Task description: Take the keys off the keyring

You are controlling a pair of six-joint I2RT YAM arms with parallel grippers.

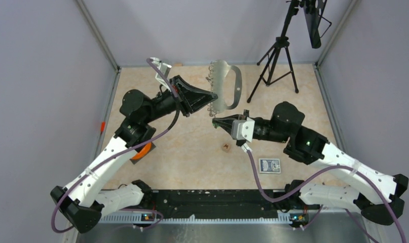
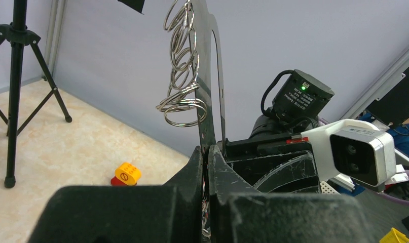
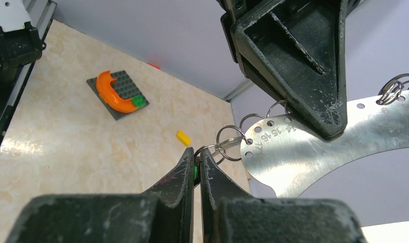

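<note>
Top external: looking down at the keyring, held up over the table toward the back wall. Long way running from near to far, with the round open loop on the right and the row of little holes on the left. Hanging from those holes, small rings. Pinched on its left edge, close to the near end, by the left gripper, closed tight on the metal.

From the left wrist, keyring seen thin edge on, sticking straight up out of the fingers, with the rings bunched on its left side. From the right wrist, keyring seen flat and shiny, with tiny numbers by the holes.

Just off the keyring's near end, the right gripper, pointing left and closed. Squeezed between its fingertips, a bit of green: the green key, right beside a ring hanging from the keyring's end. Other keys too small to make out.

Farther out on the table: a brown cube near the right gripper, a blue card box, an orange piece by the left arm, a yellow block, and a black tripod at the back right.
</note>
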